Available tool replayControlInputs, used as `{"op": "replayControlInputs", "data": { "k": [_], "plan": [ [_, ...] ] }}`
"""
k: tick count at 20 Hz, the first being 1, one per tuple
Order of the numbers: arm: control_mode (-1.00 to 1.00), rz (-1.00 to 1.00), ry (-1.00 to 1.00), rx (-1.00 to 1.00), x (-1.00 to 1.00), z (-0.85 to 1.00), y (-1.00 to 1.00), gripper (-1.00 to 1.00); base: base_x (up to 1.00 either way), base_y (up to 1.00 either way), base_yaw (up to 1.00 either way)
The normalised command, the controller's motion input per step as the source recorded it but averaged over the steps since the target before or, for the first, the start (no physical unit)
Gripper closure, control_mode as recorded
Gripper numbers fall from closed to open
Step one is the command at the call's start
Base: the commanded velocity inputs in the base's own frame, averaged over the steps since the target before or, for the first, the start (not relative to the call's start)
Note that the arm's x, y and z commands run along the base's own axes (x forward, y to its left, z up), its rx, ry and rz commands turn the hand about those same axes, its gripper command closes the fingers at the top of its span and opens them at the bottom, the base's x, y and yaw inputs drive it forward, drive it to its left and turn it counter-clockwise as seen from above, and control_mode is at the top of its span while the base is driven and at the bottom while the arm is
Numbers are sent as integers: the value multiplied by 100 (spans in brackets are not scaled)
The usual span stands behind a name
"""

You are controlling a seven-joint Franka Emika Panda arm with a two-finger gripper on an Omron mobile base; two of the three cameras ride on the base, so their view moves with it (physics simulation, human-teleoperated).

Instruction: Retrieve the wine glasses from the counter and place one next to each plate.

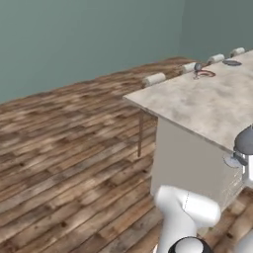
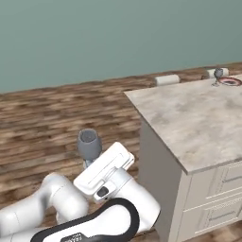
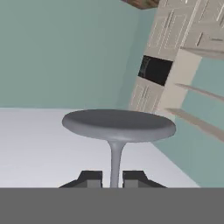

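My gripper [image 3: 113, 178] clamped on a smoky glass's [image 2: 89, 143] thin stem, beside the marbled bar top [image 2: 198, 118], second glass [image 2: 218, 73] touching red-rimmed plate [image 2: 230, 82] at its far end

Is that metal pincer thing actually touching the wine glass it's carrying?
Touching. In the hand view, the tool has its two dark fingertips pressed against the thin stem of the wine glass.

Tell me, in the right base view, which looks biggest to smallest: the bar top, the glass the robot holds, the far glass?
1. Bar top.
2. Held wine glass, though it is nearer the camera.
3. Far wine glass, beside the red-rimmed plate.
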Motion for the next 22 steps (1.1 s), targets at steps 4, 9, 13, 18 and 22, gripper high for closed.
{"op": "replayControlInputs", "data": {
  "k": [4, 9, 13, 18, 22],
  "plan": [
    [100, 0, 0, 0, 0, 0, 0, 100, 100, 99, -51],
    [100, 0, 0, 0, 0, 0, 0, 100, 100, 99, -51],
    [100, 0, 0, 0, 0, 0, 0, 100, 100, 99, -51],
    [100, 0, 0, 0, 0, 0, 0, 100, 100, 99, -52],
    [100, 0, 0, 0, 0, 0, 0, 100, 100, 100, -50]
  ]
}}
